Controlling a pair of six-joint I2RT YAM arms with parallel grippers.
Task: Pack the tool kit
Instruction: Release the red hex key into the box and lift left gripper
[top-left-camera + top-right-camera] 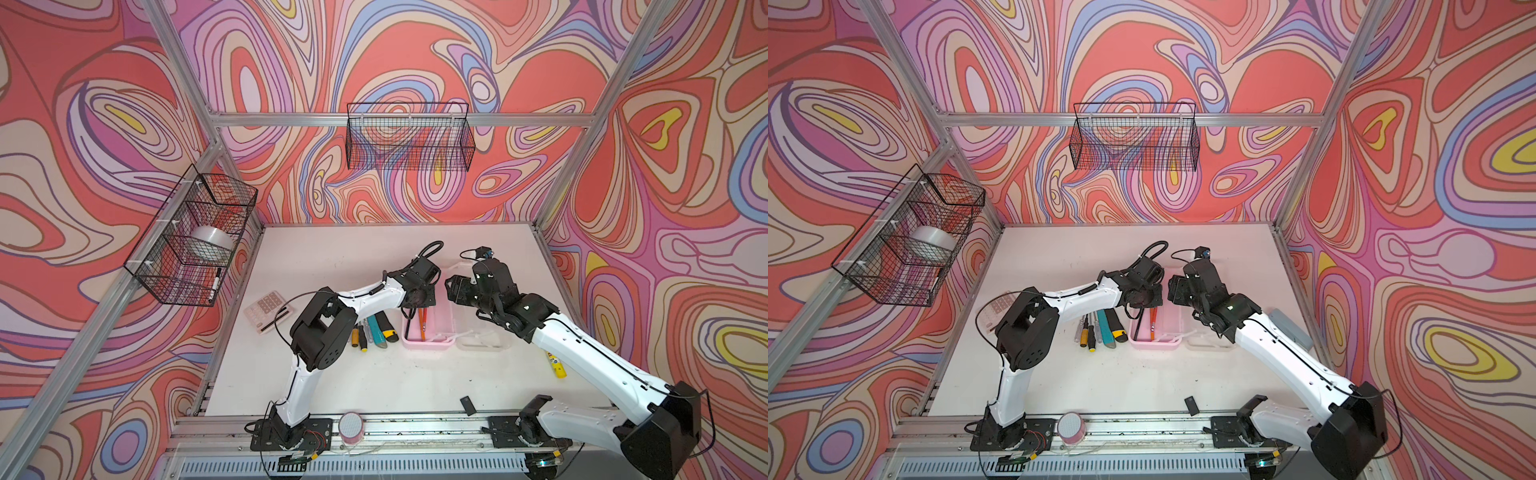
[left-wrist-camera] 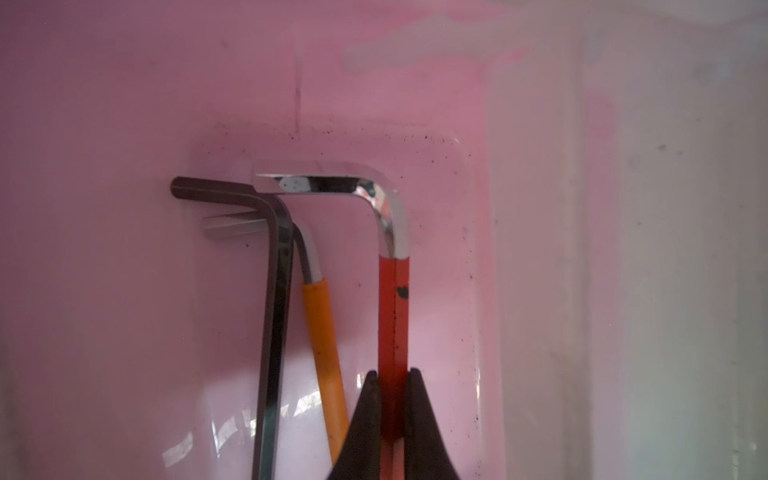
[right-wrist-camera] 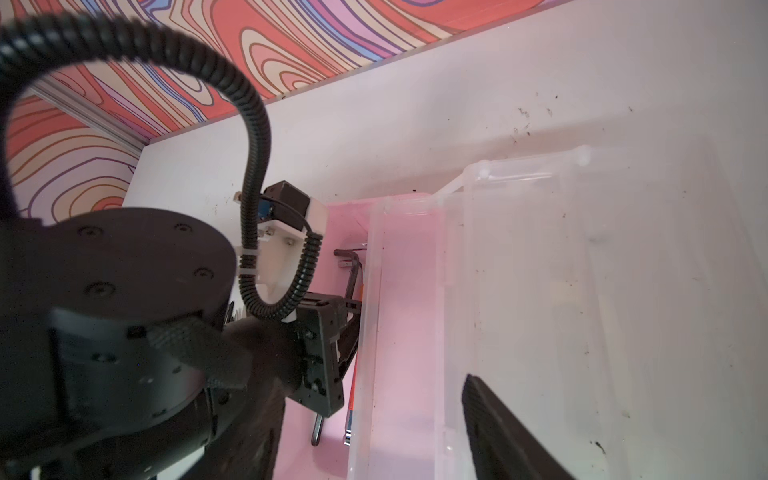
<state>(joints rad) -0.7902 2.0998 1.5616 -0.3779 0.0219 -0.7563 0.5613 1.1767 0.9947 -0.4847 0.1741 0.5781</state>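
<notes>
The pink box (image 1: 441, 332) (image 1: 1168, 328) lies open mid-table, its clear lid (image 1: 484, 338) (image 3: 540, 291) folded flat to the right. In the left wrist view my left gripper (image 2: 393, 372) is down inside the box, shut on the red-sleeved hex key (image 2: 393, 311). An orange-sleeved hex key (image 2: 322, 332) and a black one (image 2: 276, 291) lie on the floor beside it. My right gripper (image 3: 378, 374) (image 1: 455, 291) hangs open over the box's hinge side, holding nothing. Screwdrivers (image 1: 360, 336), a teal knife (image 1: 377, 330) and a yellow-black knife (image 1: 388, 328) lie left of the box.
A calculator (image 1: 268, 309) sits partly under the left arm. A yellow glue stick (image 1: 557, 363) lies beside the right arm. A small black piece (image 1: 467, 405) and a pink roll (image 1: 351, 428) are at the front edge. Wire baskets (image 1: 409, 137) (image 1: 191, 237) hang on the walls.
</notes>
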